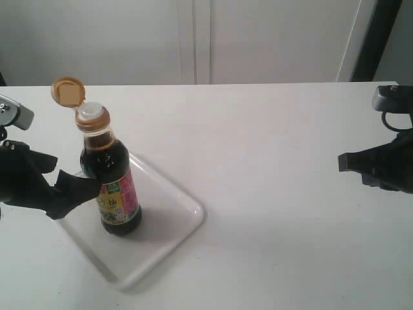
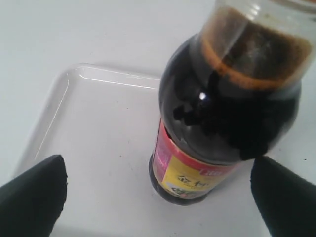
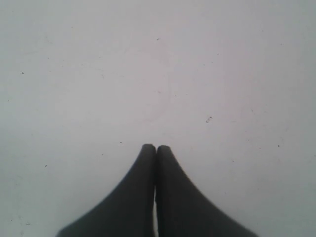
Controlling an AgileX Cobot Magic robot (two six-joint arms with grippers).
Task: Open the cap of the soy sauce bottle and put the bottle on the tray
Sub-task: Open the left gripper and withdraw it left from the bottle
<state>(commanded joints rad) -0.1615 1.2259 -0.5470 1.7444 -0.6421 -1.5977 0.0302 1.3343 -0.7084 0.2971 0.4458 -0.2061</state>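
The soy sauce bottle [image 1: 115,187] stands upright on the white tray [image 1: 184,219], dark liquid filling it up to the neck. Its amber cap [image 1: 68,92] is flipped back on its hinge, baring the white spout [image 1: 92,111]. My left gripper [image 1: 74,177] is open just left of the bottle, one fingertip close to its label. In the left wrist view the bottle [image 2: 227,113] rises ahead of the left gripper [image 2: 158,197], whose fingers [image 2: 34,197] are spread wide and apart from it over the tray [image 2: 89,123]. My right gripper [image 1: 342,161] is shut and empty, far right.
A white table [image 1: 277,213] carries everything. The right wrist view shows only bare tabletop [image 3: 158,74] beyond the right gripper [image 3: 156,147]. A white wall runs behind the table's far edge.
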